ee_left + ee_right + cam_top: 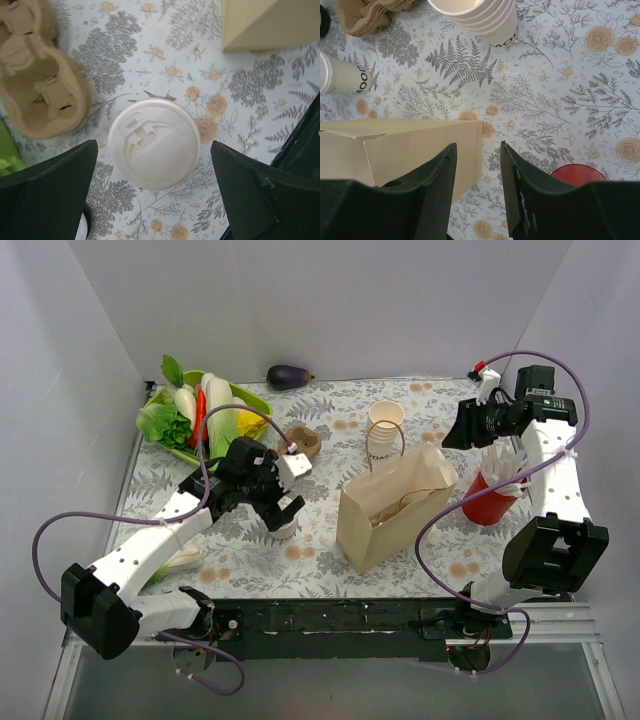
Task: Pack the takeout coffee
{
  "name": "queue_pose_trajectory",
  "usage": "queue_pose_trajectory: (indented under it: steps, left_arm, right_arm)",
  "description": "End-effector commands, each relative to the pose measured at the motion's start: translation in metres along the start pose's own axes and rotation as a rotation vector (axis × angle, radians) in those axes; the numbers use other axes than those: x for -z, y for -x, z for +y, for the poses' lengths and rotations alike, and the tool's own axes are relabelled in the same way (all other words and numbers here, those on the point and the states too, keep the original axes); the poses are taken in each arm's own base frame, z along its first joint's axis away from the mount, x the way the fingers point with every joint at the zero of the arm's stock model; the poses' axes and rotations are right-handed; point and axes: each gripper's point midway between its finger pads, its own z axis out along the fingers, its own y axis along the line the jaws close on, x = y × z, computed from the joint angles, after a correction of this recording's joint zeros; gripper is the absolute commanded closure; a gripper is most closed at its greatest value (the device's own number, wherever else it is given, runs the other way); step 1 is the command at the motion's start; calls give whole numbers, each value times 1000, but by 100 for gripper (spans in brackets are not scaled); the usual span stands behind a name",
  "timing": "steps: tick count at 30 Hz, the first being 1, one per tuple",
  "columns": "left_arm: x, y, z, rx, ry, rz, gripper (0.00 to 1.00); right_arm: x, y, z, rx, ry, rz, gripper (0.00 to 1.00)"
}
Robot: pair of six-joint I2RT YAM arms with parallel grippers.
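While hovering left of the paper bag (395,508), straddles the takeout coffee (154,143) with the left gripper (279,512) thrown wide open. Shows one dark finger (50,187) on either side of the white lid, with a strip of floral tablecloth (250,90) between each finger and the cup, so no contact and no grip. Finds the coffee upright on that cloth, left of the bag and apart from it, lid on, drinking flap facing up. Spots dark print on the cup's side in the right wrist view. Places the brown pulp cup carrier (42,85) at the bag's left rear, beyond the coffee, close to it but not touching. Over the bag's far right corner, holds the right gripper (477,145) aloft with jaws partly apart and nothing between them. Catches the stack of lidless cups (480,17) just behind the bag. Picks out the red cup (487,505) of white straws just right of the bag. Sees the bag standing open at the top; cannot tell what lies inside.
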Motion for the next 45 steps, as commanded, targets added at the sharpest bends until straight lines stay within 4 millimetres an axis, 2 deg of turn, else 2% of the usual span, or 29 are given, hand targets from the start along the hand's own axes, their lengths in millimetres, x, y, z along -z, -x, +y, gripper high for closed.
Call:
queue_pose_trajectory:
  steps: [1,2,3,6,10,17,22,37,45]
  left_arm:
    - [28,31,37,267,234,-2,2]
    - [32,37,42,315,243,8,2]
    - [35,30,35,378,224,45,2]
    - [43,27,24,429,165,56,2]
    - [34,10,9,479,90,166,2]
    - [30,17,15,491,86,199,5]
    - [25,17,8,516,38,223,5]
    - [7,3,1,503,40,295,2]
    - [1,4,10,497,79,295,2]
  right_arm:
    - [9,13,10,21,16,-59,52]
    - [8,14,12,18,25,-62,52]
    - [8,14,12,13,31,-63,52]
    - [4,14,13,-7,45,-67,52]
    - [3,18,11,-7,48,-77,52]
    - [5,17,13,-8,45,-82,52]
    - [5,13,15,-6,40,-83,52]
    - [5,11,13,-1,28,-78,52]
    - [5,8,12,0,22,-73,52]
